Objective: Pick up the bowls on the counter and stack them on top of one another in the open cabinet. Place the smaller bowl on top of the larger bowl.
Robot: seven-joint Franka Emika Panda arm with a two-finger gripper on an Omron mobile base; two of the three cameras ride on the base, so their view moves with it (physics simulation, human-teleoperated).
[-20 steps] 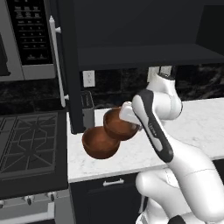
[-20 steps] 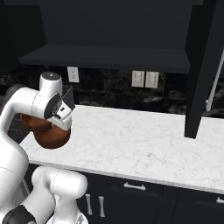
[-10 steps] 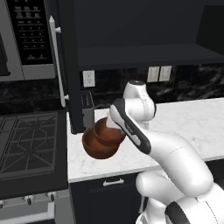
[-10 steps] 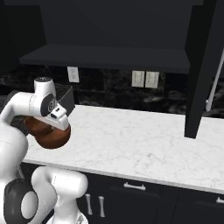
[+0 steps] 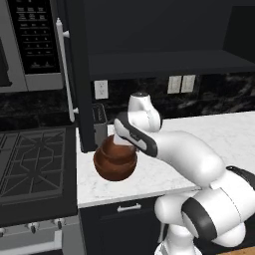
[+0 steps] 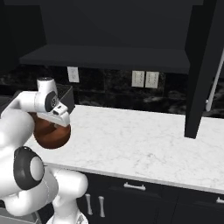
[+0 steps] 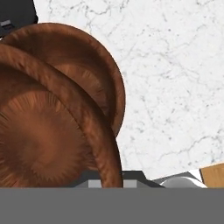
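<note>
We hold the smaller bowl (image 7: 39,144) clamped, seemingly | above larger bowl (image 5: 115,160) | toaster (image 5: 99,119) behind | cabinet door (image 5: 79,74) beside.

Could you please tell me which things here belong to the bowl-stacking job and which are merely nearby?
Job:
larger bowl
smaller bowl
counter
open cabinet
gripper, shut on a bowl rim

Nearby:
microwave
stovetop
wall outlets
</note>
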